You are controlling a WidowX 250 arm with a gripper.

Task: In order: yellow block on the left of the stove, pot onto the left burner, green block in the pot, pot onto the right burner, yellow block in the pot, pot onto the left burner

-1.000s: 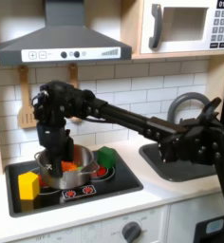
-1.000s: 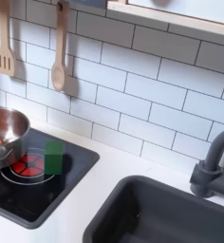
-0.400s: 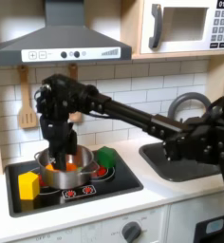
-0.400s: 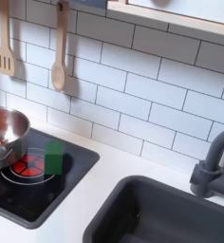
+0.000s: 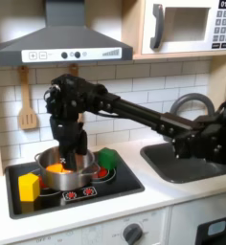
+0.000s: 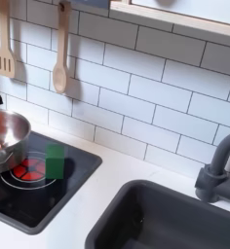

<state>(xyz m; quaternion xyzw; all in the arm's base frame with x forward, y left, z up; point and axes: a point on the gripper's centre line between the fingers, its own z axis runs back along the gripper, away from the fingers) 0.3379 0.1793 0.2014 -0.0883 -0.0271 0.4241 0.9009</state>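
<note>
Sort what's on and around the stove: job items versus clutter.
Job: yellow block, pot, green block, stove, gripper.
Clutter: orange piece in the pot, spoon, spatula, sink, faucet, microwave.

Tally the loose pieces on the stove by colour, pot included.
Yellow: 1, the yellow block on the stove, on the first exterior view's left.
Green: 1, the green block beside the pot.
Orange: 1, the orange piece inside the pot.
Steel: 1, the pot.
Total: 4.
</note>
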